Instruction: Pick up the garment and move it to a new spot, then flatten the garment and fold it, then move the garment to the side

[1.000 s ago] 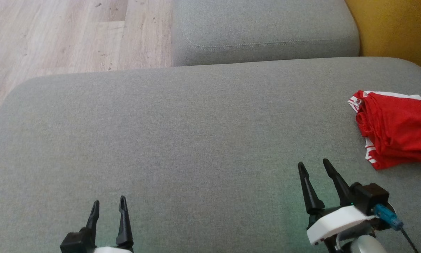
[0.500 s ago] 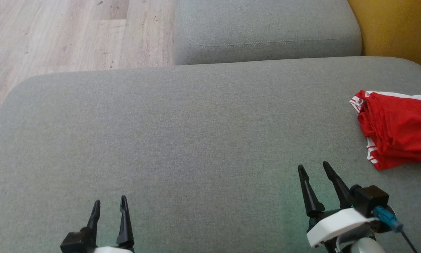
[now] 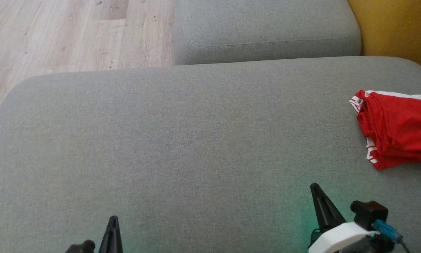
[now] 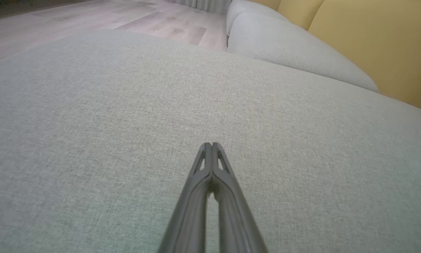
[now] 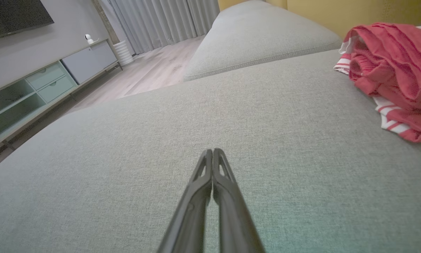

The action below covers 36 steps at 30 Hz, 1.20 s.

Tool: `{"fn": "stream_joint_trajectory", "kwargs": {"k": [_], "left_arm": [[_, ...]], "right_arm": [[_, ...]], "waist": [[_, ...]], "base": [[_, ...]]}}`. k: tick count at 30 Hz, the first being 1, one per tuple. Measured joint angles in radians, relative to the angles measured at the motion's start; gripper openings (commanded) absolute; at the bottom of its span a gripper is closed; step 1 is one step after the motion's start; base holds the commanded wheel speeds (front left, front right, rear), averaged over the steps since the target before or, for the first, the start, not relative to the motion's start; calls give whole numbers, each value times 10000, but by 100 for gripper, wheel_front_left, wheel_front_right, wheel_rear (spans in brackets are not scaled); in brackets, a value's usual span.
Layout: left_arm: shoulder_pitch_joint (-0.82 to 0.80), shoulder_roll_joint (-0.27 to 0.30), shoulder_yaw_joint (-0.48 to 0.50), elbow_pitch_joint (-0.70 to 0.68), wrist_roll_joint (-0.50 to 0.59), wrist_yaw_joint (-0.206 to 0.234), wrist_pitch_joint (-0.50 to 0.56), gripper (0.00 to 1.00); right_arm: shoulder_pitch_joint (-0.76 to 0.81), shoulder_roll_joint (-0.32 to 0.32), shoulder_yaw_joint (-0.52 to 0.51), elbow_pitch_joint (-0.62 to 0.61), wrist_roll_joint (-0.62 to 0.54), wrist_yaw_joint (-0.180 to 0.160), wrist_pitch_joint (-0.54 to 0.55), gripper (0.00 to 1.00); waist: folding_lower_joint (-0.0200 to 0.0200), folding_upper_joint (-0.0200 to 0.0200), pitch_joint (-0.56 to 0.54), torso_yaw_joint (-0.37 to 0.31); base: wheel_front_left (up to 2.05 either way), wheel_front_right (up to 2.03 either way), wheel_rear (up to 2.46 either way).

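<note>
Both of your pincers are closed tight and hold nothing: the left pincer (image 4: pixel 210 144) and the right pincer (image 5: pixel 213 151) sit low over the grey sofa cushion (image 3: pixel 196 133). The red garment (image 3: pixel 396 130), trimmed with white stripes, lies folded on the cushion to your right, apart from the right pincer.

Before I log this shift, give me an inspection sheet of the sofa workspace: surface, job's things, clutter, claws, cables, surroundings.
Surface: grey sofa cushion, bare in the middle.
Job's things: red garment with white stripes, folded near the cushion's right side, not held.
Clutter: nothing seen.
Claws: left claw shut, empty; right claw shut, empty, short of the garment.
Cables: cable with a blue plug at the right wrist.
Surroundings: second cushion, wood floor, yellow backrest, cabinet, curtains.
</note>
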Motion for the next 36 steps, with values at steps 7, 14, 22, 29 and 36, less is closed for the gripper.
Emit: {"fn": "stream_joint_trajectory", "kwargs": {"k": [7, 14, 22, 29, 36], "left_arm": [[-2, -52, 259, -2, -608, -205, 180, 0], [-66, -144, 556, -4, -1195, -385, 362, 0], [-241, -267, 871, -17, -1877, -594, 610, 0], [-256, -343, 1143, -23, -2458, -779, 786, 0], [-424, -430, 1398, -50, -3062, -986, 974, 0]], "right_arm": [[-8, -2, -77, -4, 828, 0, 50, 0], [-20, -8, -199, -52, 1641, -2, 150, 0], [-42, -13, -332, -73, 2579, -2, 307, 0], [-182, -23, -447, -107, 3388, -2, 401, 0], [-261, -48, -617, -136, 4186, -2, 497, 0]], "waist": [[0, 0, 22, -10], [0, 0, 43, -20], [0, 0, 68, -30], [0, 0, 90, -40], [0, 0, 112, -50]], "base": [[0, 0, 0], [0, 0, 0], [0, 0, 0], [0, 0, 0], [0, 0, 0]]}}
